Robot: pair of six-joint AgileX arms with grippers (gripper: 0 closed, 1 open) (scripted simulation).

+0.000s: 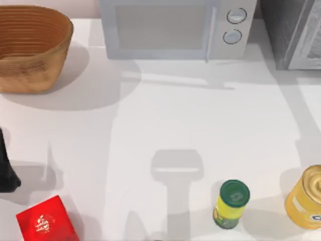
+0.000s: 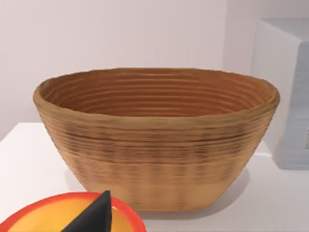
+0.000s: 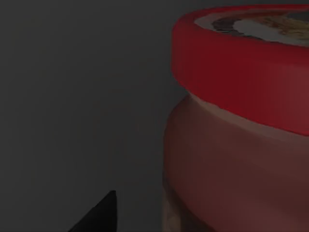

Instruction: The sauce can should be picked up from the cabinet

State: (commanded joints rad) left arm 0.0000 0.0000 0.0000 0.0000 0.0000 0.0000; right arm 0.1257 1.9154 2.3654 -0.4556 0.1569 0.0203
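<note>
The sauce can stands upright inside the dark cabinet, at about 1 o'clock on the table, its long axis vertical and red lid up. The left gripper rests at 9 o'clock. The right gripper is just beside the can; whether either gripper's fingers are apart, I cannot tell. I judge it should close gently around the can's body, below the lid.
</note>
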